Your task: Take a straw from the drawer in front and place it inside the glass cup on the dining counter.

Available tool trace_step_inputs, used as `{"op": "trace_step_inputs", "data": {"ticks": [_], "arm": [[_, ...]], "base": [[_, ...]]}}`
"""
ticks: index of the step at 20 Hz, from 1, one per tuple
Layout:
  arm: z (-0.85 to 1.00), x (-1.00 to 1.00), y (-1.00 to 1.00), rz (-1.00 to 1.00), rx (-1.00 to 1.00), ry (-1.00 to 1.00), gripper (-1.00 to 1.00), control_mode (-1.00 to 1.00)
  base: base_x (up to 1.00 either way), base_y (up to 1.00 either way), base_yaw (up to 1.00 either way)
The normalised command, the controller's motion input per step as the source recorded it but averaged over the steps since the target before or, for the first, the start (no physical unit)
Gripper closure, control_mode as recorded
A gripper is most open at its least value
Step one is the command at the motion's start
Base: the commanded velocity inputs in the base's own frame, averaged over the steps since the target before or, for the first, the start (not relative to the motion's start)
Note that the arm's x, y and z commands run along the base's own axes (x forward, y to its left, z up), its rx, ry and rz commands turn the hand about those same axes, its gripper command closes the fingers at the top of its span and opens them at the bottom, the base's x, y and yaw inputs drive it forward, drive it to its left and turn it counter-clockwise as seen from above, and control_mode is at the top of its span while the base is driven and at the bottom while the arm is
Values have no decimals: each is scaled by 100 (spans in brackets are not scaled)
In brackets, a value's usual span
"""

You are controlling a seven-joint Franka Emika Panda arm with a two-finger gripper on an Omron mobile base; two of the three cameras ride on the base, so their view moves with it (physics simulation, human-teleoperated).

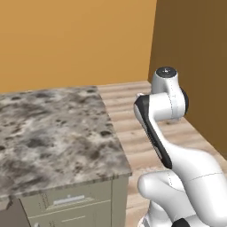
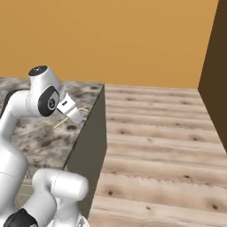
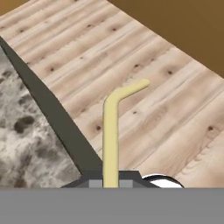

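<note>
A pale yellow straw with a bent tip rises from between my fingertips in the hand view. My gripper is shut on its middle. From the right base view, the gripper hangs over the right end of a stone-topped cabinet, and the straw slants down to the left from it. Under that stone top sits a shut olive-grey drawer with a silver bar handle. The glass cup and the dining counter are out of view.
Light wooden floor stretches to the right of the cabinet's dark end panel. An orange wall closes the back and a brown wall the right side. My arm's elbow stands tall beside the stone top.
</note>
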Motion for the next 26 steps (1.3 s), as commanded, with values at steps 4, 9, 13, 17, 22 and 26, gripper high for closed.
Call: {"op": "trace_step_inputs", "data": {"ticks": [4,9,13,17,22,26], "arm": [[0,0,0,0,0,0,100,100],[0,0,0,0,0,0,100,100],[0,0,0,0,0,0,100,100],[0,0,0,0,0,0,100,100],[0,0,0,0,0,0,100,100],[0,0,0,0,0,0,100,100]], "base": [[83,-100,19],[100,-97,19],[99,-89,16],[61,-94,11],[97,-89,15],[100,-71,35]]}}
